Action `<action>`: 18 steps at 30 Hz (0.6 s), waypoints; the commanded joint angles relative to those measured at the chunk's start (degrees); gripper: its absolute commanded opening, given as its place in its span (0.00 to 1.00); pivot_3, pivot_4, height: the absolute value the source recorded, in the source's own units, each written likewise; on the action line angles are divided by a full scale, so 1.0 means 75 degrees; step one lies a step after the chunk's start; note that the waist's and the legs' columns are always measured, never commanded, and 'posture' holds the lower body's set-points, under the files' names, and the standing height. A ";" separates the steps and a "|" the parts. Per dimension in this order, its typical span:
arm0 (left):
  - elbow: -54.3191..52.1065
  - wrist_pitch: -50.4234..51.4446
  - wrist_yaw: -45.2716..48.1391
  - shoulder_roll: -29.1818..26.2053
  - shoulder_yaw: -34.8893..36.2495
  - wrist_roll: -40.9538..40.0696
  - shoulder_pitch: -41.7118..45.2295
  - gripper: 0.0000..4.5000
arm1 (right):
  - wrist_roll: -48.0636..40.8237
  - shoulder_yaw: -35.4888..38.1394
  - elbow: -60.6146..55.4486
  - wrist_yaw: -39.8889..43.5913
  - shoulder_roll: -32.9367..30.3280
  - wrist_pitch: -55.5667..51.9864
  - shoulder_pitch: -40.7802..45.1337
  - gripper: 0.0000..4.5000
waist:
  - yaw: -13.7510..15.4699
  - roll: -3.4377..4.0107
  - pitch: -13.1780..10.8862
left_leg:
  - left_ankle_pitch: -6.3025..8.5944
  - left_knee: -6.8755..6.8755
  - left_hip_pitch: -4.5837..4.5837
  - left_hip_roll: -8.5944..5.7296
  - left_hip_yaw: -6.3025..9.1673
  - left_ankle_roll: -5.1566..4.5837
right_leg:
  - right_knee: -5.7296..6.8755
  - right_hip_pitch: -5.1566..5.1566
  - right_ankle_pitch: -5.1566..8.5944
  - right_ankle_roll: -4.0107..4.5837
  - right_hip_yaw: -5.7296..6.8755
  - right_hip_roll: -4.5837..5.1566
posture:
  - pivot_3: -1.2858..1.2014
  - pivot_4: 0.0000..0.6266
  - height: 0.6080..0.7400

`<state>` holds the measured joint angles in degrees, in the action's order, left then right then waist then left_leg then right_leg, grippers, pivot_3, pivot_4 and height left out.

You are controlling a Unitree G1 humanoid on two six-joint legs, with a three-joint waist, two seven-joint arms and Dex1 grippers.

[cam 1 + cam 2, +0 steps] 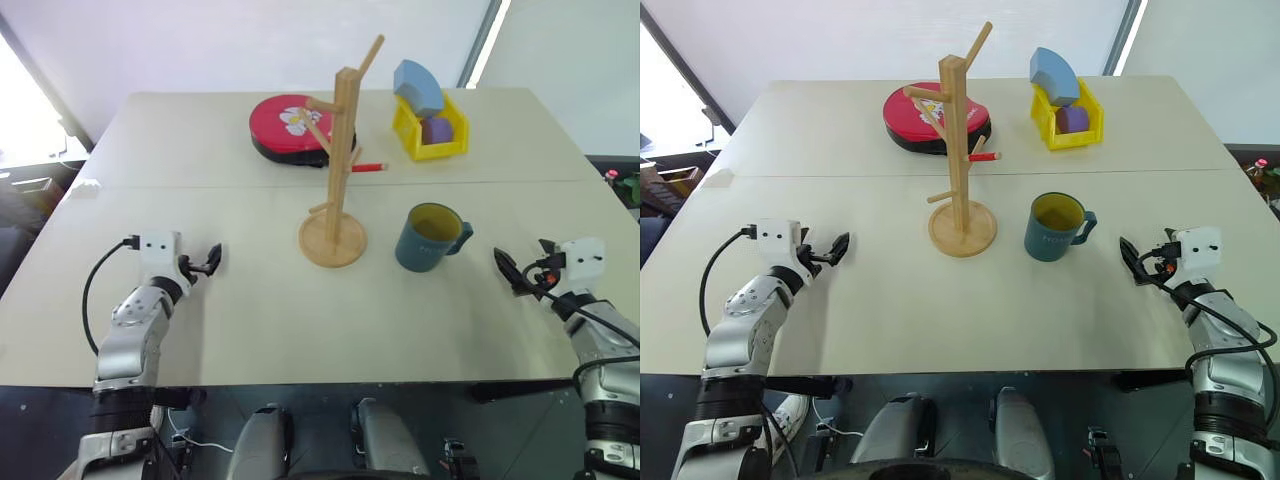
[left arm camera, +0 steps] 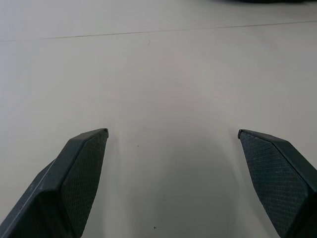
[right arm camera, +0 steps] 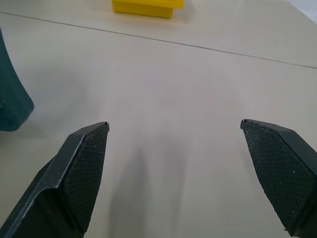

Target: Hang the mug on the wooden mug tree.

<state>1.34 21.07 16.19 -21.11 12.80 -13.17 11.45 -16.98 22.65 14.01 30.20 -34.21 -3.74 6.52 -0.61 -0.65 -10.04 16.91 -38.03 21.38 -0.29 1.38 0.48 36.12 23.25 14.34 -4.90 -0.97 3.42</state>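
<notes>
The mug (image 1: pixel 430 238) is stood upright just right of the wooden mug tree (image 1: pixel 336 165); both claws, left claw (image 1: pixel 207 262) and right claw (image 1: pixel 507 268), are spread, empty, seemingly above the bench (image 1: pixel 250 310).

A pale beige desk (image 1: pixel 220 320) with a seam across it carries the mug tree (image 1: pixel 337 175) at centre and the mug (image 1: pixel 428 238) upright just to its right. Behind lie a red disc (image 1: pixel 285 125) and a yellow bin (image 1: pixel 430 135).

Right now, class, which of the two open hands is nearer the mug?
The right hand: it sits just beside the mug, on its handle side, while the left hand lies beyond the mug tree.
</notes>
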 commanded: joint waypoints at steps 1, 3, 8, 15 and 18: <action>-0.0313 0.0055 -0.0087 -0.0079 0.0198 -0.0035 -0.0035 1.00 | 0.0012 0.0015 -0.0389 -0.0039 -0.0028 0.0009 -0.0047 0.98 | 0.0001 0.0000 0.0000 | 0.0000 0.0000 0.0000 0.0000 0.0000 0.0000 | 0.0000 0.0000 0.0000 0.0000 0.0000 0.0000 | 0.52 0.24 0.96; -0.0329 0.0094 -0.0057 -0.0091 0.0236 -0.0104 -0.0080 1.00 | 0.0023 -0.0021 -0.0475 -0.0060 -0.0015 -0.0010 -0.0094 0.98 | 0.0001 0.0000 0.0000 | 0.0000 0.0000 0.0000 -0.0001 -0.0001 0.0000 | 0.0000 0.0000 0.0000 0.0000 0.0000 0.0003 | 0.52 0.24 0.96; -0.0698 0.0221 0.0289 -0.0074 0.0052 -0.0306 -0.0290 1.00 | -0.0101 0.0051 -0.0752 -0.0064 -0.0029 -0.0127 -0.0286 0.98 | 0.0002 0.0000 0.0000 | 0.0000 0.0000 0.0002 0.0000 0.0000 0.0000 | -0.0001 0.0001 0.0000 0.0000 0.0000 0.0006 | 0.52 0.24 0.96; -0.1598 0.0227 0.1542 -0.0128 -0.0481 -0.0893 -0.0501 1.00 | -0.0491 0.0030 -0.1566 0.0234 0.0065 -0.0395 -0.0862 0.98 | 0.0011 0.0002 0.0001 | 0.0001 0.0000 0.0003 -0.0001 0.0000 0.0001 | -0.0004 0.0000 0.0003 0.0004 -0.0001 0.0013 | 0.52 0.24 0.96; -0.1885 0.0086 0.2374 -0.0222 -0.0955 -0.1132 -0.0523 1.00 | -0.0603 -0.0038 -0.1935 0.0472 0.0019 -0.0486 -0.1053 0.98 | 0.0010 0.0002 0.0001 | 0.0001 0.0000 0.0004 0.0000 0.0000 0.0001 | -0.0007 0.0000 0.0013 0.0023 -0.0001 0.0015 | 0.52 0.24 0.96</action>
<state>-9.76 23.14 30.67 -22.10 7.38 -20.20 7.36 -20.35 21.71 2.70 32.76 -33.69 -7.49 -1.38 -0.53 -0.63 -10.03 16.92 -38.02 21.41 -0.29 1.38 0.49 36.07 23.25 14.46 -4.69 -0.98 3.53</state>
